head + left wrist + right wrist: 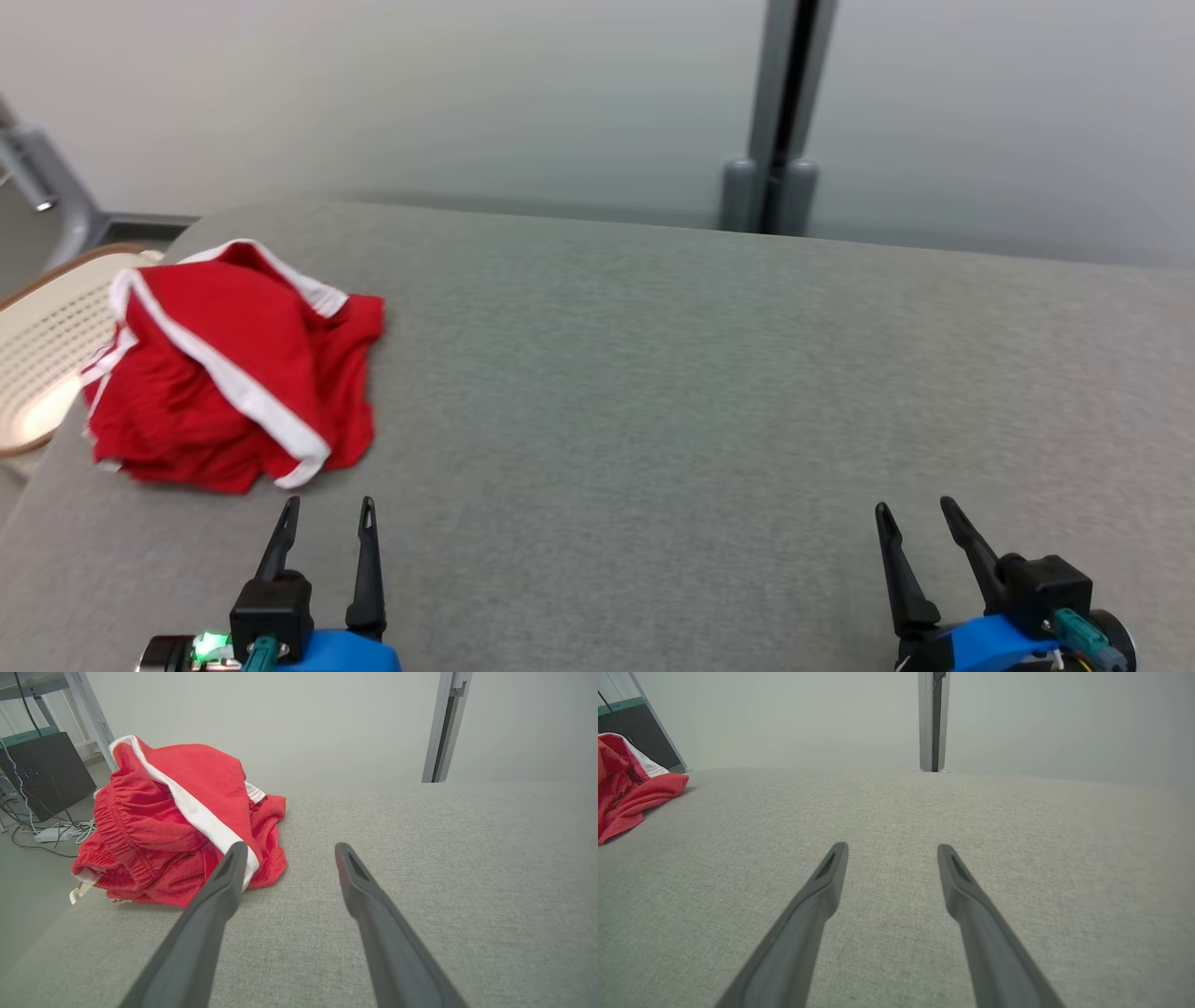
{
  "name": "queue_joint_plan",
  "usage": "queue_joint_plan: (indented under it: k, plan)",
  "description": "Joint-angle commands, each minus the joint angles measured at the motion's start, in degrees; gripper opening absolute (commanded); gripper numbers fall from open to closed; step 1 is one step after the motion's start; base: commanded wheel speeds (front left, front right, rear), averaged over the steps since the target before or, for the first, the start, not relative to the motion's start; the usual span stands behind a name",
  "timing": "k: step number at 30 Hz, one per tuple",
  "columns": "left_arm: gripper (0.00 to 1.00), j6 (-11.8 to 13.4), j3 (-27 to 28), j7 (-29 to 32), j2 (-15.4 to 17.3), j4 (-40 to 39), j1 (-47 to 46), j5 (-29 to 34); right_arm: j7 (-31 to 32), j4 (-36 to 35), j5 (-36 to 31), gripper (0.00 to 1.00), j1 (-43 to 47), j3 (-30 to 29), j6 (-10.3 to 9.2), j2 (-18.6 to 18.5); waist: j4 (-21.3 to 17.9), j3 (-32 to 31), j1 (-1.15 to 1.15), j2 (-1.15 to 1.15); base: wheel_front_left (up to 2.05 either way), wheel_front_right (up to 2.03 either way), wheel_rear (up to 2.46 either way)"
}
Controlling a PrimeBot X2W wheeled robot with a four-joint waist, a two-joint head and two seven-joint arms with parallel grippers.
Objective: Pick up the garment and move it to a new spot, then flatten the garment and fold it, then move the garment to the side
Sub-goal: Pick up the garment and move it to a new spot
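Start of the task: nothing has been picked up. One garment (233, 373), a pair of red shorts with white trim, lies crumpled at the far left corner of the grey cloth-covered table (653, 392), its left side at the table's edge next to a white perforated basket (47, 355). The left fingers (367, 560) are spread, hold nothing, and point up the head view, so the heap lies just ahead of them and a little to their left, near but apart. In the left wrist view the garment (177, 826) rises above and to the left of the fingertips. The right fingers (898, 569), likewise spread and holding nothing, stand well apart from it across bare table; in the right wrist view the garment (626, 788) sits at the far left margin. The left arm is plainly the nearer one. The heap has no clean long axis, though one white-trimmed edge runs diagonally down toward the left fingers. Count: one garment, two pairs of fingers, one table, one basket, one grey post (784, 112) behind.
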Motion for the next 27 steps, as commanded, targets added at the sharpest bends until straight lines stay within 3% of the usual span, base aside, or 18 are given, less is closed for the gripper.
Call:
queue_joint_plan:
  k: [1,16,21,27]
  plan:
    - [1.0,-0.05,0.23,-0.29,0.04,0.26,-0.4,0.48,-0.36,0.03,-0.31,1.0,0.07,0.26,0.02,-0.22,3.09,1.55,0.0,0.0,0.0,0.0,0.0]
    - [1.0,0.38,4.38,-0.29,-0.63,1.44,2.56,-0.98,-0.32,1.61,0.34,1.0,-2.16,3.92,0.02,-0.24,19.03,1.93,0.0,0.0,0.0,0.0,0.0]
    - [1.0,0.01,5.37,-0.28,-0.86,1.37,3.34,-1.06,-0.31,2.11,0.71,1.0,-1.97,4.47,0.02,-0.24,21.29,1.78,0.0,0.0,0.0,0.0,0.0]
    - [1.0,-1.24,7.06,-0.29,-1.24,1.43,1.56,-2.48,-0.32,1.9,0.03,1.0,-2.55,4.99,0.02,-0.24,21.11,2.66,0.0,0.0,0.0,0.0,0.0]
